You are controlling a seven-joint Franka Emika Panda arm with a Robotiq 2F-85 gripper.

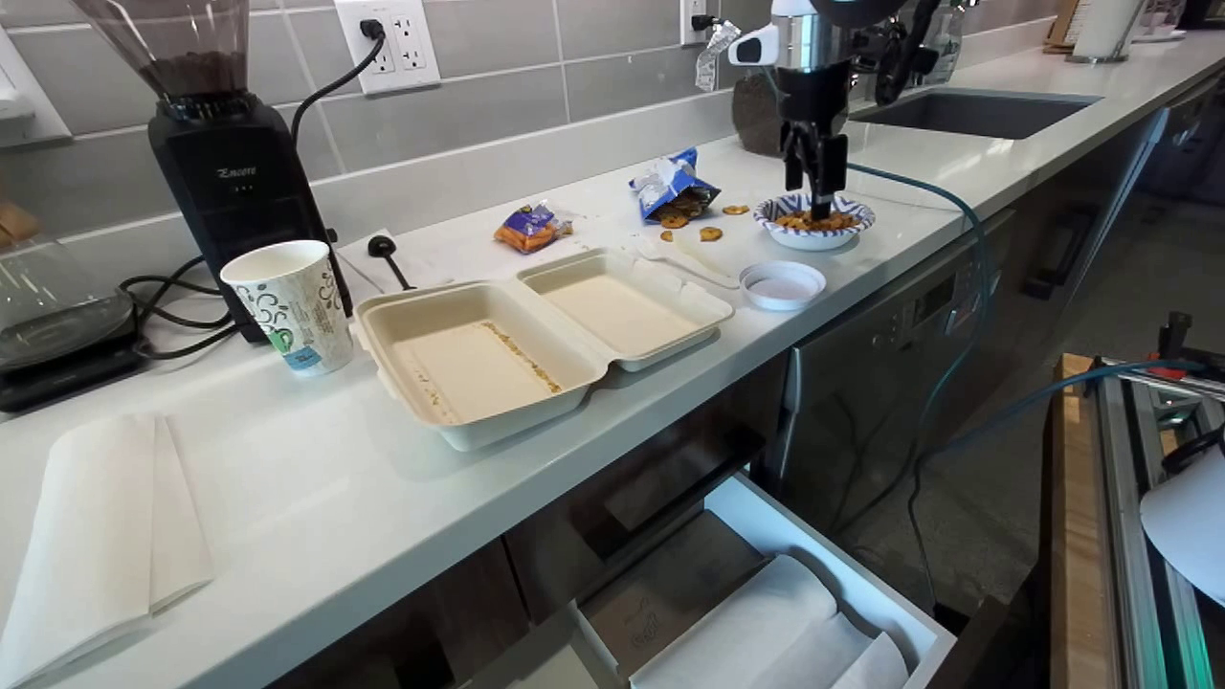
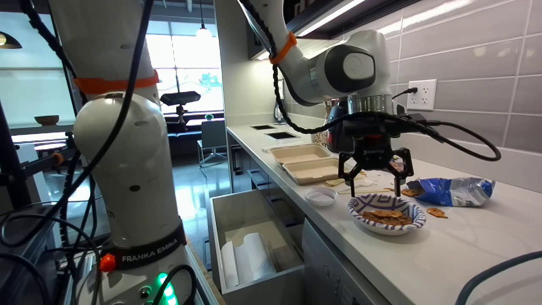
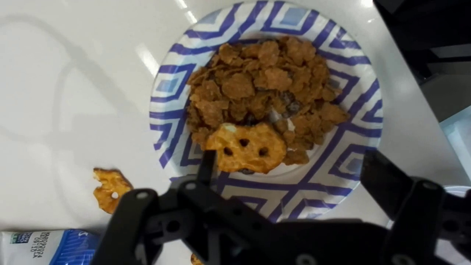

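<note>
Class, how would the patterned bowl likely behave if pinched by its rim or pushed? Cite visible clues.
The patterned bowl looks thin-walled, so it may flex if pinched. Its loose flakes and the holed crisp among them could spill if it tilts. Standing upright on the glossy counter, it would probably slide rather than roll when pushed.

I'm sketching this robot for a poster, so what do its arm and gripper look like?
The arm is white and rounded, with orange straps and a black cable. Low down, a black band reads FRANKA EMIKA, above a glowing green light. The gripper is mostly black, with two angular, jointed fingers and a silvery ring above.
</note>
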